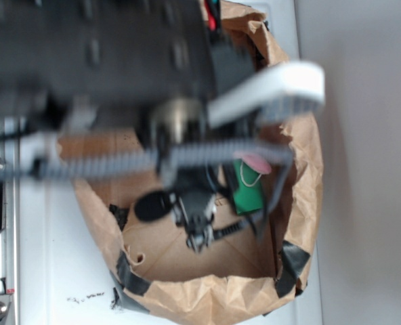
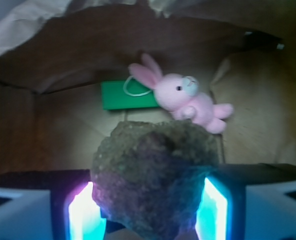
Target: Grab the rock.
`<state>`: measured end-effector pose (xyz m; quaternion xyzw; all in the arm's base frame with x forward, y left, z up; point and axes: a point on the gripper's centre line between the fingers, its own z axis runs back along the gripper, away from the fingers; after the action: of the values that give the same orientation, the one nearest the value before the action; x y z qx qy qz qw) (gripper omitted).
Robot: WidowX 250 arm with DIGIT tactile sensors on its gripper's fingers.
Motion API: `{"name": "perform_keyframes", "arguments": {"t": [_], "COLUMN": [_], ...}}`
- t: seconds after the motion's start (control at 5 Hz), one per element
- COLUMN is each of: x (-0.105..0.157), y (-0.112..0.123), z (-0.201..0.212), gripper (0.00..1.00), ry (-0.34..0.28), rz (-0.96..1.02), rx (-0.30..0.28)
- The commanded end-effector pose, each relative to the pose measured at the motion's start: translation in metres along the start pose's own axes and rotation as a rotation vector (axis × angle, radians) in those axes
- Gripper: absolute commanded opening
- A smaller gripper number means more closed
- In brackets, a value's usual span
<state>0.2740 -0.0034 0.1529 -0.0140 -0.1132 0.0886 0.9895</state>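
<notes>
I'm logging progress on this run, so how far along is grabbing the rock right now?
Mostly done, it seems. In the wrist view the rock sits between the two glowing jaws of the gripper, which look closed against its sides. The pink bunny and green block lie beyond it, untouched. The exterior view is too blurred to confirm a lift, so what is left is checking that the hold is secure.

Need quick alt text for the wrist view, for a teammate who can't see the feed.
A rough, speckled dark grey-brown rock fills the lower centre, clamped between the gripper's two glowing cyan-lit fingers. Behind it, on the floor of a brown paper enclosure, a pink plush bunny lies partly over one end of a green rectangular block.
</notes>
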Motion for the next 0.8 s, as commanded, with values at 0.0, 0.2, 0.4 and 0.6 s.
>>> {"name": "perform_keyframes", "arguments": {"t": [0.0,0.2,0.4,0.6], "x": [0.019,0.023,0.027,0.026], "y": [-0.007,-0.003,0.013,0.027], "z": [0.011,0.013,0.015,0.020], "gripper": [0.00,0.00,0.00,0.00], "ry": [0.048,0.057,0.076,0.071], "rz": [0.157,0.146,0.124,0.120], "rx": [0.060,0.042,-0.012,-0.060]}}
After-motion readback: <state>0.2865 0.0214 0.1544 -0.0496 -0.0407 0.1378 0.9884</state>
